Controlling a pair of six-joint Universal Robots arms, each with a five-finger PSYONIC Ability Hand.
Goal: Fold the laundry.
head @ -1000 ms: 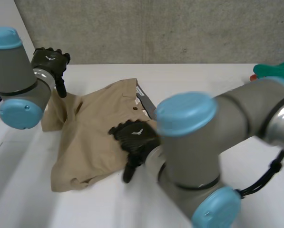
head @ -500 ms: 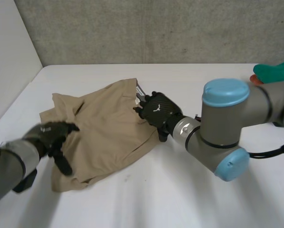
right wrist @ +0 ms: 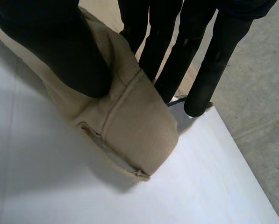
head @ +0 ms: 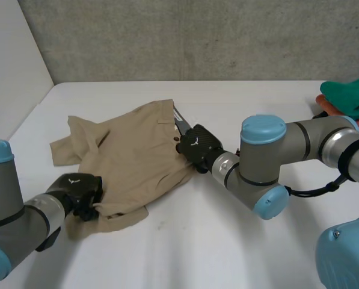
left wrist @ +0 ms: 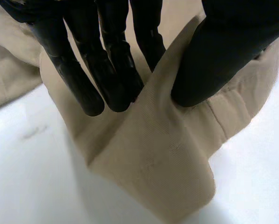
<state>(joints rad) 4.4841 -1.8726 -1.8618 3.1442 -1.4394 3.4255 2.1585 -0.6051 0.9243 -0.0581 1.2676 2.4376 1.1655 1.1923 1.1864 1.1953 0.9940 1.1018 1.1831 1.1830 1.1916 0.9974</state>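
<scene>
Here: beige trousers [head: 131, 156] pinched, left hand [head: 80, 191] at near corner, right hand [head: 197, 143] at waistband.

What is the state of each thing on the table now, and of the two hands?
Beige garment: lying rumpled on the table, not yet folded flat.
Left hand: shut on the beige garment, pinching its near corner.
Right hand: shut on the beige garment, pinching its waistband edge.
Green cloth: heaped on an orange cloth, untouched.
</scene>
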